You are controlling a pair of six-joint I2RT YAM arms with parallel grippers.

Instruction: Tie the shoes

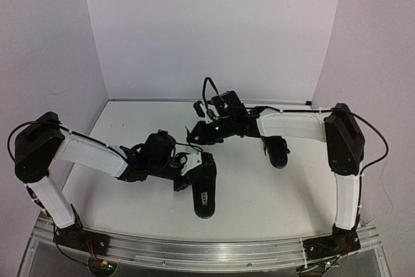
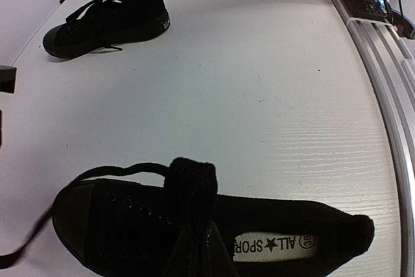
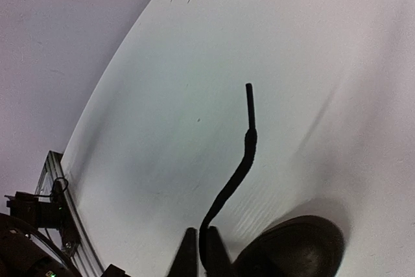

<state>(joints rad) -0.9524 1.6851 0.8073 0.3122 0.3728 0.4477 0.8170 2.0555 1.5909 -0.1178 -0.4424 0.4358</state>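
Left two-finger tool (image 1: 183,162), black, sits low over the near shoe (image 1: 205,192), a small all-black low lace-up canvas shoe on the white bench (image 1: 259,192). In the left wrist view its fingers are pressed together on a broad black strip (image 2: 189,189) that rises from the lacing; whether this strip is tongue or lace cannot be told. The near shoe lies with its heel toward the ribbed aluminium rail (image 1: 207,251) along the bench's front edge and its toe pointing away. A white insole label reads "ALL SPORT".

Right two-finger tool (image 1: 198,133), also black, hovers just beyond that toe. In the right wrist view its fingers pinch a thin black lace (image 3: 243,160), which curves upward away from them and ends in a stiff straight tip above the bench. A rounded black form (image 3: 292,248) sits just beside the fingers, too close to identify.

The far shoe (image 1: 279,150), matching the first, lies apart to the right under the right arm's white forearm, its laces loose.
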